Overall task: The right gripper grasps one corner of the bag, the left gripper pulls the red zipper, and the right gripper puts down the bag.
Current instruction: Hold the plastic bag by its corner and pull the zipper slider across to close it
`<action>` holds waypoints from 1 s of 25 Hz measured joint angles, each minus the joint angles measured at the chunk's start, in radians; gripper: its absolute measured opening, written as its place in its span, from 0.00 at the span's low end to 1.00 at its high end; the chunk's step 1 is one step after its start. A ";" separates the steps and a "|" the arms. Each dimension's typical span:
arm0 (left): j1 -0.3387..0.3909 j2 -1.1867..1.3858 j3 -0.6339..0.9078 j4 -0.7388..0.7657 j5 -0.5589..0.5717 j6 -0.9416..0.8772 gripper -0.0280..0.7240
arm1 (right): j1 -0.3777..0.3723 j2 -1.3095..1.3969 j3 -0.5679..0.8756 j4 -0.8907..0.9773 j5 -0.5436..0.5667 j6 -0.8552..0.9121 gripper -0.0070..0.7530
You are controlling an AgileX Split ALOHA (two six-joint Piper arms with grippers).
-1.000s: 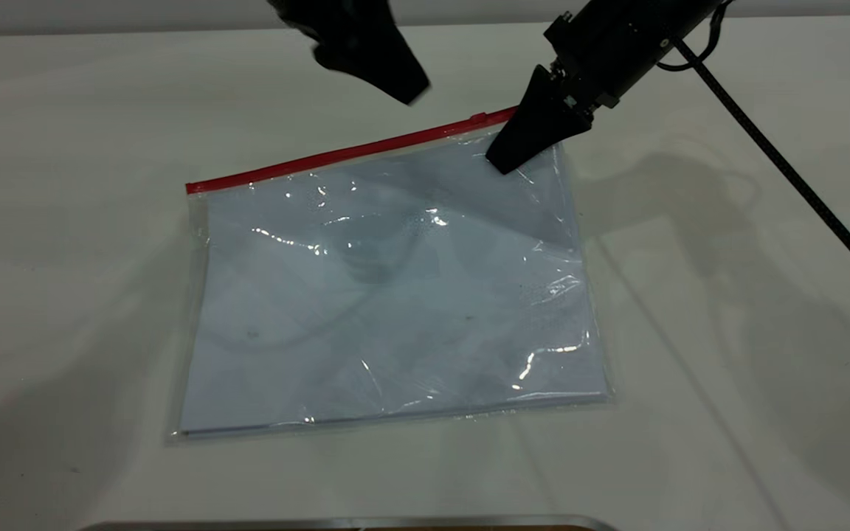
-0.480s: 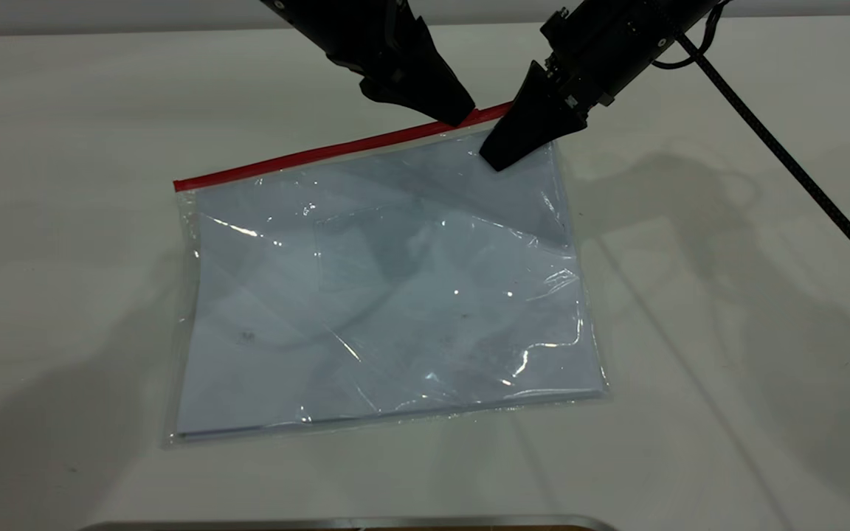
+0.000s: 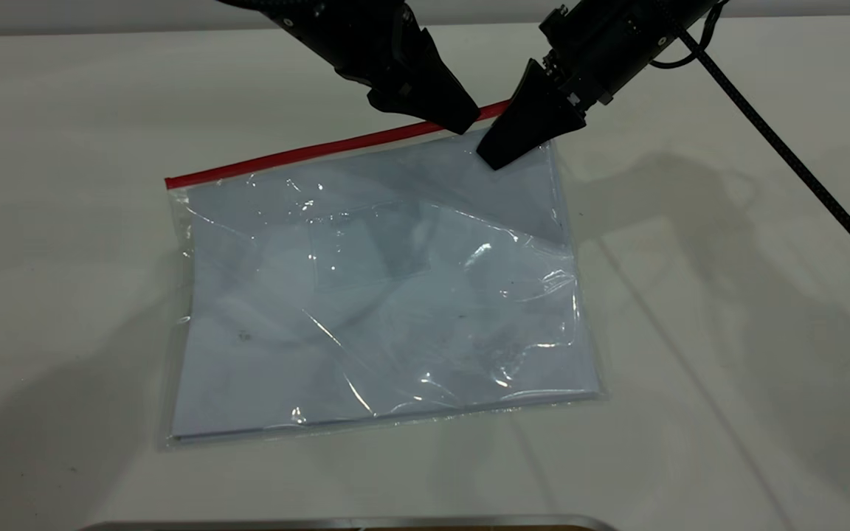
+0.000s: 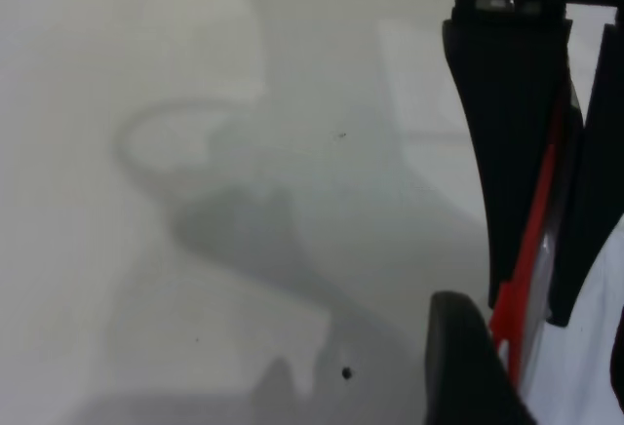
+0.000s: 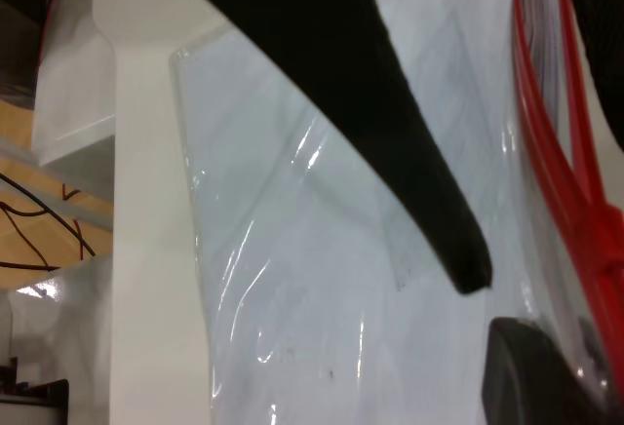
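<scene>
The clear bag (image 3: 381, 295) with white sheets lies on the white table, its red zipper (image 3: 307, 153) along the far edge. My right gripper (image 3: 495, 158) is shut on the bag's far right corner by the zipper end and holds it slightly raised. The right wrist view shows its fingers (image 5: 429, 201) over the bag (image 5: 292, 279) beside the zipper (image 5: 561, 152). My left gripper (image 3: 462, 124) is open, with its tip at the zipper just left of the right gripper. In the left wrist view it (image 4: 541, 367) straddles the zipper (image 4: 531, 240). The slider tab is hidden.
The right arm's thin black cable (image 3: 786, 155) runs diagonally over the right side of the table. A metal rim (image 3: 344, 522) lies at the near table edge. The table (image 3: 63, 295) surrounds the bag.
My left gripper has come down and to the right onto the zipper beside the right gripper. The bag's far left corner has slid left and the plastic has wrinkled more.
</scene>
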 joint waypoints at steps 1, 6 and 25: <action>0.000 0.000 0.000 -0.005 0.000 0.001 0.60 | 0.000 0.000 0.000 0.002 0.003 -0.002 0.05; 0.000 0.000 0.000 -0.037 -0.013 0.026 0.60 | 0.000 0.000 0.000 0.005 0.012 -0.006 0.05; 0.000 0.007 0.000 -0.092 -0.024 0.056 0.60 | 0.000 0.000 0.000 0.005 0.012 -0.007 0.05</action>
